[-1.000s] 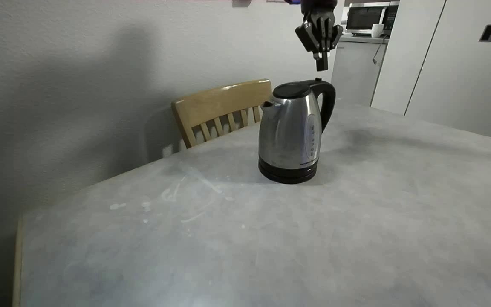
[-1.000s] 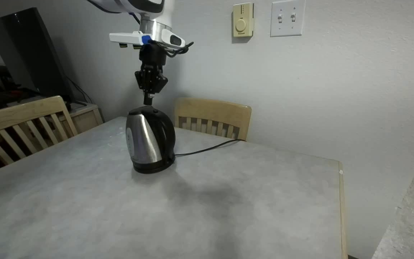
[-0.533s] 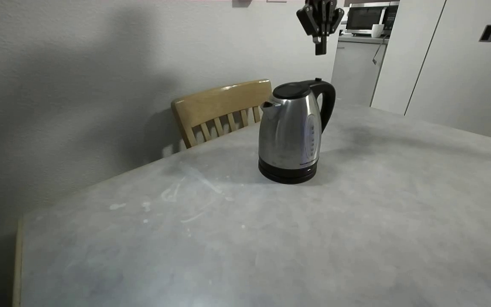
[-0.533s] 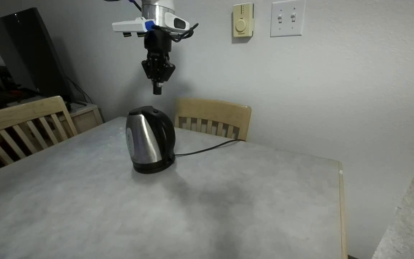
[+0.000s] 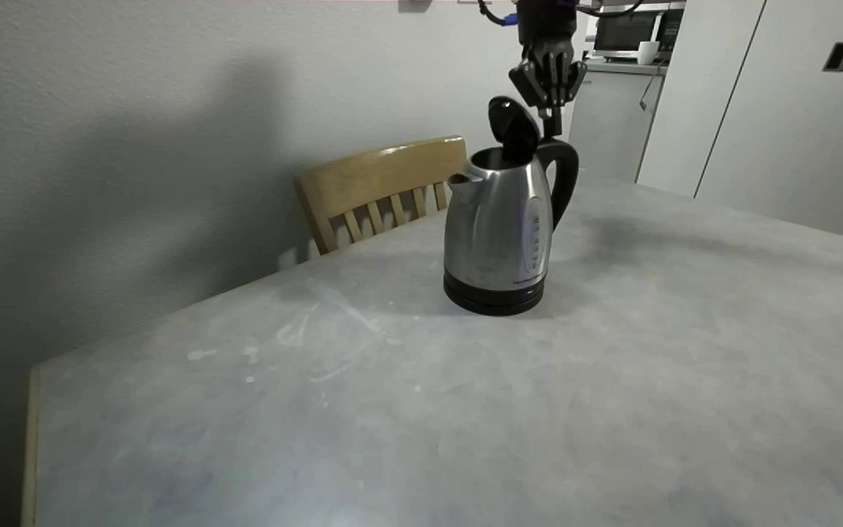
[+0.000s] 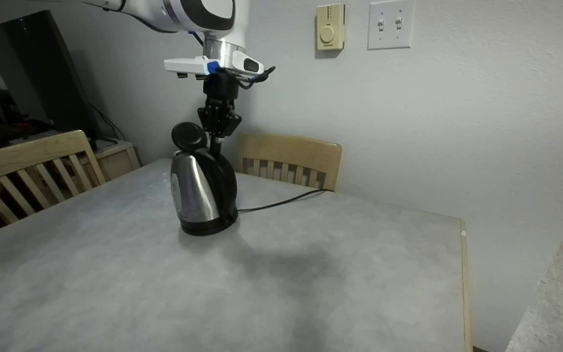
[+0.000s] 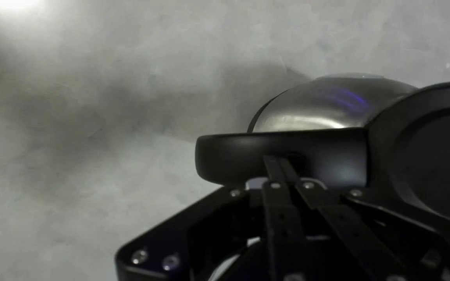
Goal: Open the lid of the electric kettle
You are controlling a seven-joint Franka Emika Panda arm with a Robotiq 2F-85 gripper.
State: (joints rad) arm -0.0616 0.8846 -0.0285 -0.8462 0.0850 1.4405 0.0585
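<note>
Since the lid (image 5: pixel 514 129) is up, hand (image 7: pixel 279 160), pinched narrow on nothing, is probably so shaped to press atop the handle (image 5: pixel 568 176), exact contact unclear.

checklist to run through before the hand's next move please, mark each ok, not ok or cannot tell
Kettle upright on the table: ok
Lid raised: ok, tilted well up
Hand shut: ok, holding nothing
Hand off the handle: not ok, seemingly touching its top
Hand clear of the lid: cannot tell, they look very close in both exterior views
Cord away from the hand: ok, lying on the table
</note>
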